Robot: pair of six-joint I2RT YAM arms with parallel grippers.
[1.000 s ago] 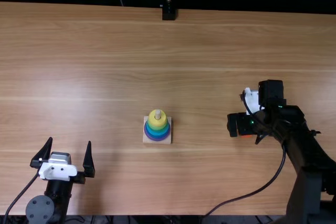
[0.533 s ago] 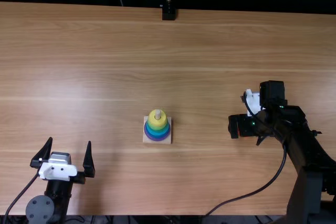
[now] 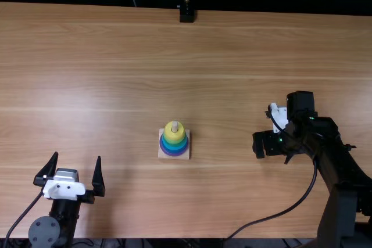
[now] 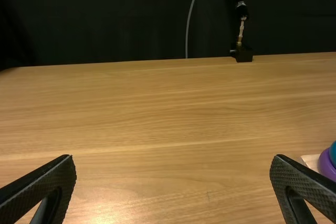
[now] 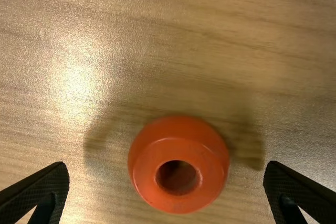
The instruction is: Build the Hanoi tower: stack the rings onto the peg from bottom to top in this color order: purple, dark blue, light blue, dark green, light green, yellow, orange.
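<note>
The left black gripper (image 3: 78,156) is nearest, its two fingers wide apart. Next is the right black gripper (image 3: 272,147), wide apart too, over the shiny round orange ring (image 5: 144,169). The ring sits on the light brown wooden table (image 3: 116,56), between the fingers. Then comes a square wooden base (image 3: 162,155): its purple ring (image 3: 174,153) is low, its bright yellow ring (image 3: 180,134) on top.

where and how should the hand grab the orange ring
Best from straight above, the hand closing on opposite sides of the outer rim: the orange ring lies flat on the table, hole up, round, with room either side.
</note>
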